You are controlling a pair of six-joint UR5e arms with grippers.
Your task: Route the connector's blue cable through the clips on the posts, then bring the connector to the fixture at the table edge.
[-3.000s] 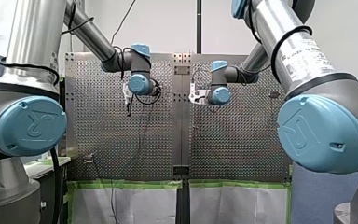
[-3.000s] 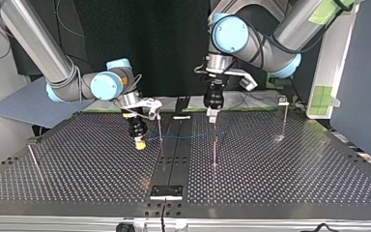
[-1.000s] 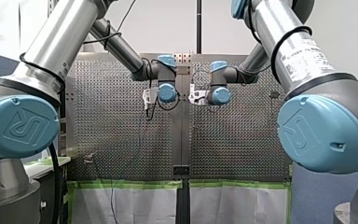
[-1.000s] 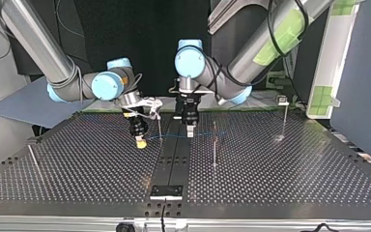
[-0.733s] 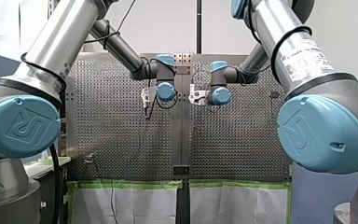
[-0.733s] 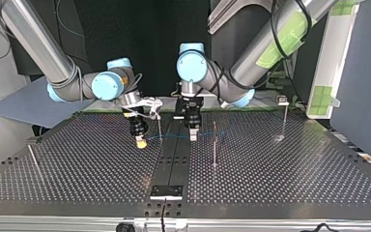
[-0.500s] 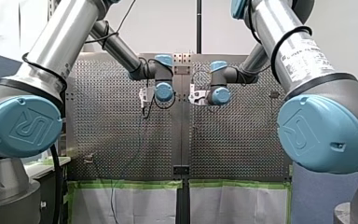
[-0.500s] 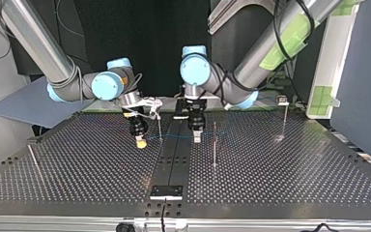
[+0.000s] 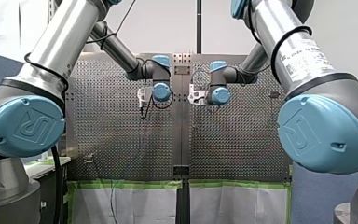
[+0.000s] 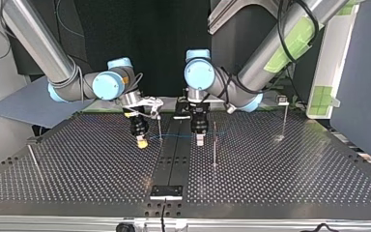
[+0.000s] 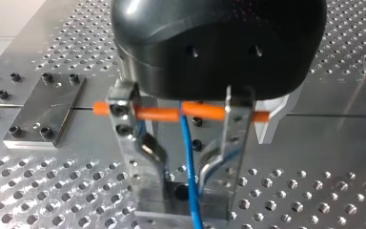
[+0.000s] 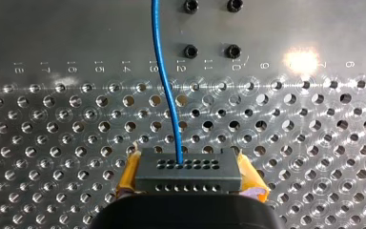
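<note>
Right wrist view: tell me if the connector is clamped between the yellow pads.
Yes, the connector sits between my right gripper's yellow pads, which press its sides.

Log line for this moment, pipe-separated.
right gripper shut on dark multi-hole connector block | thin blue cable passes through left gripper | black edge plate not yet reached

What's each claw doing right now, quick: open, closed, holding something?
Left gripper: cannot be told; the blue cable runs through it.
Right gripper: closed on the connector.
</note>
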